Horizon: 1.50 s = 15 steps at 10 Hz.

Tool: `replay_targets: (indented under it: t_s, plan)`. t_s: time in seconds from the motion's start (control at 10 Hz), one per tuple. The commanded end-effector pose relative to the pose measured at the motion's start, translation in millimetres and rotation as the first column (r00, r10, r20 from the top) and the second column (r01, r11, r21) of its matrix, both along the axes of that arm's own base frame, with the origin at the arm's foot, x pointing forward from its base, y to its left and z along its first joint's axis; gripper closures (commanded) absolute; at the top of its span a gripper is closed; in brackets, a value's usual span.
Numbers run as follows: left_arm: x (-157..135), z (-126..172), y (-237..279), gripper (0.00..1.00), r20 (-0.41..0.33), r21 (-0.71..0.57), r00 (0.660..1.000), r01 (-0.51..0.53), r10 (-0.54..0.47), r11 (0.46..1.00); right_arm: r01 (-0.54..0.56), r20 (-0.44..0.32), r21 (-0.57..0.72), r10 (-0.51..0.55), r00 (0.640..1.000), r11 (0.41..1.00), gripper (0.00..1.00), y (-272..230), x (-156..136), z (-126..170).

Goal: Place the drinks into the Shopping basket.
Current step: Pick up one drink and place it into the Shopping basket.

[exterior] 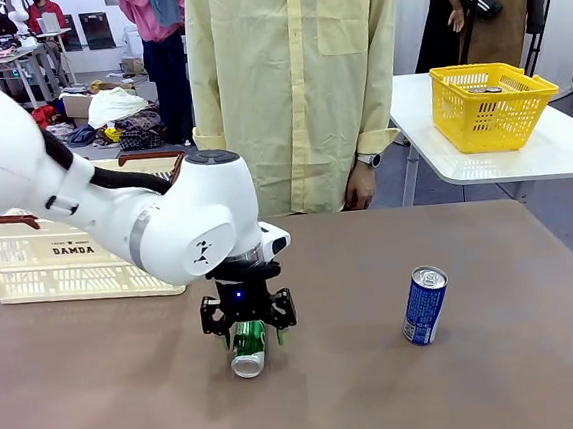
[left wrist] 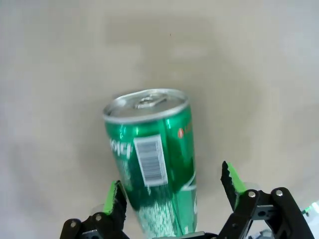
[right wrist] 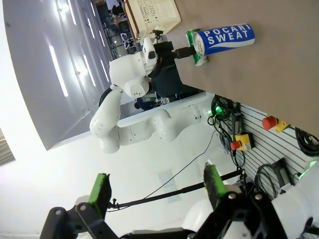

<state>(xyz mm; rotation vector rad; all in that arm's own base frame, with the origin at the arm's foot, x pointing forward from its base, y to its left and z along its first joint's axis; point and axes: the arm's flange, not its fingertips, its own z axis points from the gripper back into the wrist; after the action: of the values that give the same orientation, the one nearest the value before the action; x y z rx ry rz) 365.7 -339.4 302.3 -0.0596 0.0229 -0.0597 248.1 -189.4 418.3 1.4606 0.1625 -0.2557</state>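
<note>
L end effector (exterior: 250,333) spread astride toppled green can (left wrist: 154,164) w/ silver top.

Left arm (exterior: 157,226) reaches low, left tool (exterior: 249,336) pointing down, spread wide; right tool (right wrist: 157,186) likewise spread.

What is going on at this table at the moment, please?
The left gripper straddles the green can, jaws open on either side of it. The can lies tipped on the table. The blue can stands upright farther right, and the white basket sits at the far left. The right gripper is open, away from both.
</note>
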Motion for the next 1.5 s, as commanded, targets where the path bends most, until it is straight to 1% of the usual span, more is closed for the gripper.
replay_targets:
  t_s: [0.0, 0.4, 0.5, 0.6, 0.7, 1.1, 1.2, 1.3, 1.4]
  plan:
    - [10.3, -3.3, -9.9, 0.0, 0.009, 0.03, 0.999, -0.048, 0.048, 0.998, -0.004, -0.017, 0.006, 0.004, 1.0, 1.0, 0.0, -0.2, -0.8, 4.0]
    - [10.5, -2.5, -9.6, 0.0, 0.028, 0.042, 0.998, -0.062, 0.061, 0.997, -0.004, -0.017, 0.006, 0.004, 1.0, 1.0, 0.0, -0.2, -0.8, 4.0]
    - [11.8, -4.5, -10.6, 0.21, 0.021, 0.065, 0.998, -0.054, 0.053, 0.996, -0.004, -0.017, 0.006, 0.004, 1.0, 1.0, 0.0, -0.2, -0.8, 4.0]
    - [12.6, -5.6, -12.1, 0.81, 0.017, 0.085, 0.999, -0.048, 0.047, 0.995, -0.004, -0.017, 0.006, 0.004, 1.0, 1.0, 0.0, -0.2, -0.8, 4.0]
    - [12.7, -5.0, -12.5, 1.0, 0.025, 0.092, 0.999, -0.044, 0.042, 0.995, -0.004, -0.017, 0.006, 0.004, 1.0, 1.0, 0.0, -0.2, -0.8, 4.0]
    - [8.3, -5.9, -9.7, 1.0, 0.036, 0.089, 0.998, -0.045, 0.042, 0.995, -0.004, -0.017, 0.006, 0.004, 1.0, 1.0, 0.0, -0.2, -0.8, 4.0]
    - [6.4, -2.1, -7.8, 1.0, 0.046, 0.086, 0.998, -0.046, 0.042, 0.995, -0.004, -0.017, 0.006, 0.004, 1.0, 1.0, 0.0, -0.2, -0.8, 4.0]
    - [2.9, 13.3, -4.9, 1.0, 0.065, 0.093, 0.997, -0.039, 0.034, 0.995, -0.004, -0.017, 0.006, 0.004, 1.0, 1.0, 0.0, -0.2, -0.8, 4.0]
    - [-3.6, 46.3, 1.0, 1.0, 0.105, 0.127, 0.994, -0.039, 0.026, 0.991, -0.004, -0.017, 0.006, 0.004, 1.0, 1.0, 0.0, -0.2, -0.8, 4.0]
